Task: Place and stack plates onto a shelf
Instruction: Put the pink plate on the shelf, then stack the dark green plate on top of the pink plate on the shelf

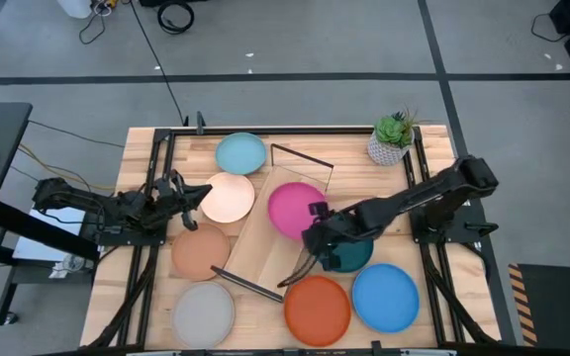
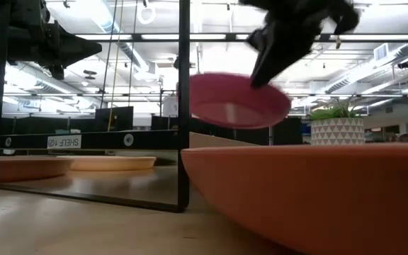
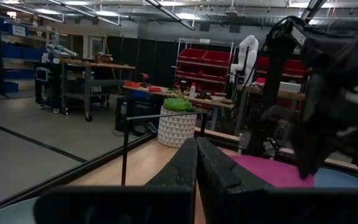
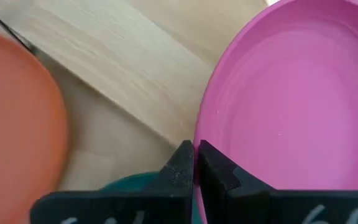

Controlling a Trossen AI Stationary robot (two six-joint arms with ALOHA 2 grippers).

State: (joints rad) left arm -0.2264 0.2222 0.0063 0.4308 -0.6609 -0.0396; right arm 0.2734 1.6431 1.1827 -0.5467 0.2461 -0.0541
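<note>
My right gripper (image 1: 315, 233) is shut on the magenta plate (image 1: 293, 208), which is held in the air over the light-wood shelf board (image 1: 265, 237) lying slantwise mid-table with black wire frames at its ends. The plate also shows in the low view (image 2: 236, 99) and the right wrist view (image 4: 291, 93). The teal plate (image 1: 352, 255) lies under the right gripper. My left gripper (image 1: 204, 193) is shut and empty, up off the table by the cream plate (image 1: 228, 198). The light blue (image 1: 240, 153), tan (image 1: 201, 252), grey (image 1: 203, 313), orange (image 1: 317, 309) and bright blue (image 1: 385, 297) plates lie flat on the table. My right gripper pinches the magenta plate's rim (image 4: 202, 134) between its two fingers, on the plate's edge toward the table's near right. The fingers come slanting down from the table's right side. The plate is lifted clear of table and shelf and sits slightly tilted.
A white patterned plant pot (image 1: 392, 143) stands at the far right corner. The shelf's wire frames (image 1: 303, 158) (image 1: 245, 284) stick up at the board's two ends. The orange plate (image 2: 310, 198) fills the low view's foreground.
</note>
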